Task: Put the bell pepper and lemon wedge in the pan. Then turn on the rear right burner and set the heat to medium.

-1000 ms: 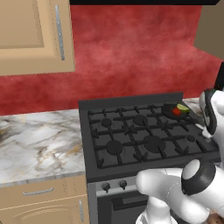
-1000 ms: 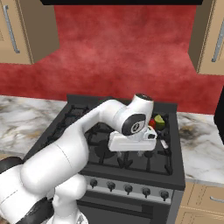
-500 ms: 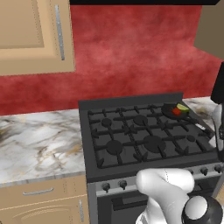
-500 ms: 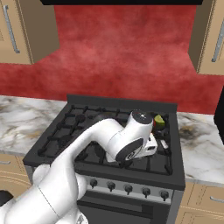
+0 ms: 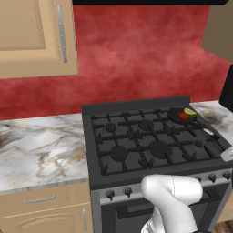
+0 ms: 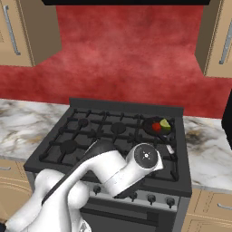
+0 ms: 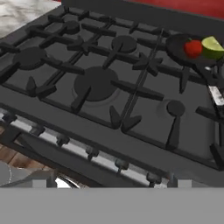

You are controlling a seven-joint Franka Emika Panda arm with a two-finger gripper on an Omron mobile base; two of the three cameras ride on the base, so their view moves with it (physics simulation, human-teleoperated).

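Observation:
The black pan [image 6: 153,125] sits on the rear right burner of the stove, its grey handle [image 7: 216,94] pointing toward the front. Inside it lie the red bell pepper [image 6: 156,127] and the yellow-green lemon wedge [image 6: 165,123], side by side; both also show as bell pepper [image 7: 193,48] and lemon wedge [image 7: 213,46], and as bell pepper [image 5: 183,116] and lemon wedge [image 5: 189,111]. My gripper [image 7: 111,183] is open and holds nothing; it hangs above cooktop height at the front of the stove and looks over the knob row toward the burners. The arm [image 6: 136,165] bends down across the stove's front.
A row of knobs [image 7: 92,152] runs along the stove's front panel [image 6: 136,195]. Black grates [image 5: 145,141] cover the cooktop. Marble counter [image 5: 41,150] lies to the left and counter [image 6: 206,149] to the right. Wooden cabinets hang above on both sides.
The arm has drawn back from above the stove's right side to the front of the stove, still above cooktop height. Pepper, lemon wedge and pan have stayed put.

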